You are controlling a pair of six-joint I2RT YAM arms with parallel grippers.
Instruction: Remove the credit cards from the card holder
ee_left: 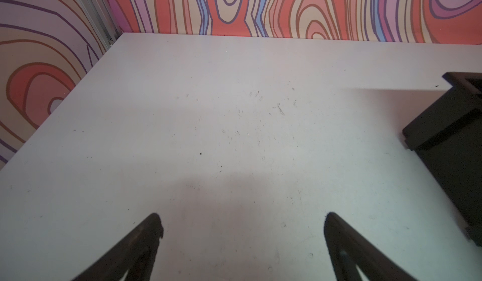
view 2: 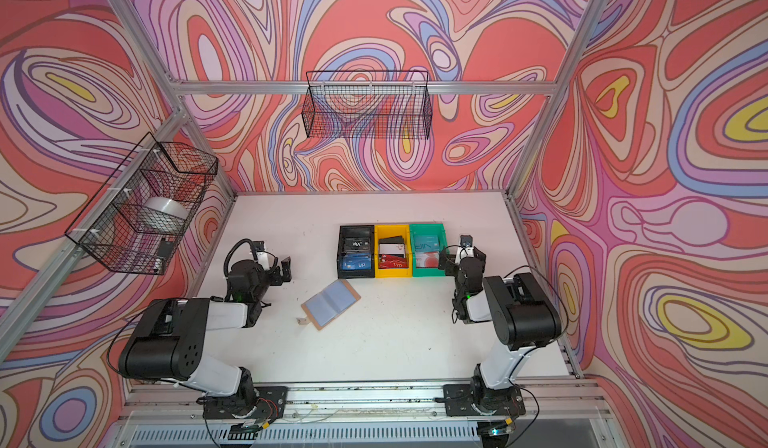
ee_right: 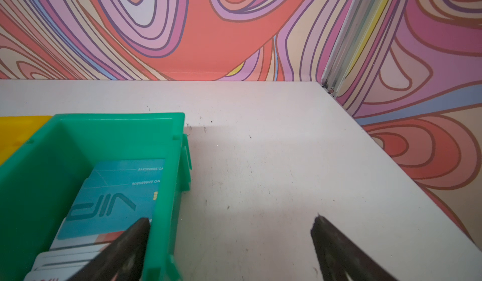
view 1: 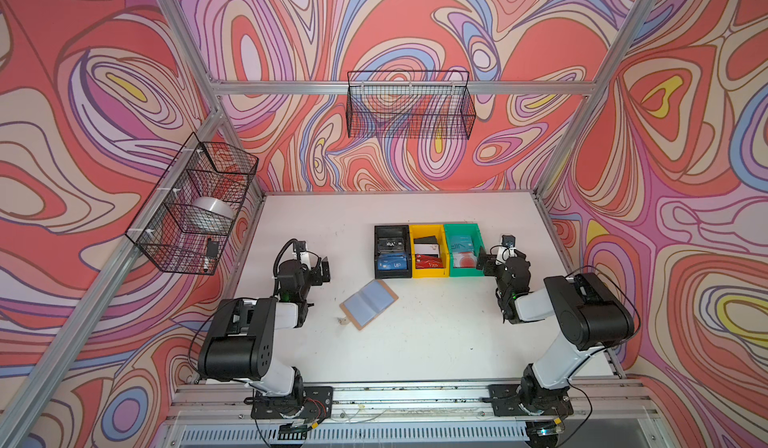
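Card holder [view 1: 369,304] lies open on the tabletop [view 1: 415,350] between both arms, well apart from the left fingers [ee_left: 143,240] and right fingers [ee_right: 333,245], each pair spread wide, gripping nothing.

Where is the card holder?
In both top views the card holder lies open on the table, near the middle, just in front of the black bin.

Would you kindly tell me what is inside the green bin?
The green bin holds overlapping cards: a blue VIP card, a pale card with a red patch, and more pale ones. Their overlapped parts and anything beneath are hidden.
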